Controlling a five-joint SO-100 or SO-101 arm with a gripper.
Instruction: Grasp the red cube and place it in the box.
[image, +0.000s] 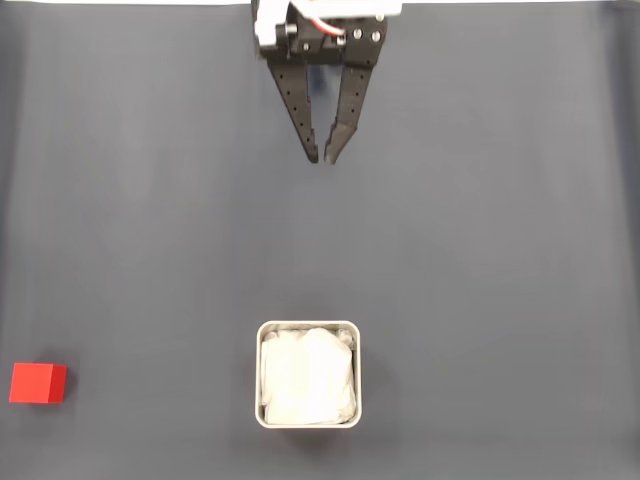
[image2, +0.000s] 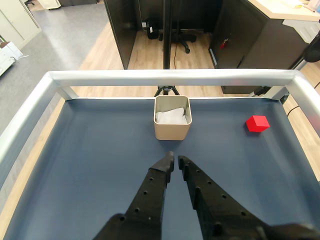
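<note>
Gripper (image: 322, 160) hangs nearly closed, well apart from box (image: 262, 375).

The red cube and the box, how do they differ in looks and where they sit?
The red cube is solid bright red with sharp edges; the box is pale, open-topped, with rounded corners and white lining. The cube is clearly smaller than the box. In the fixed view the cube sits near the left edge, the box near the bottom centre, straight across from the gripper. Both rest on the dark mat, apart from each other, and the gripper touches neither.
</note>
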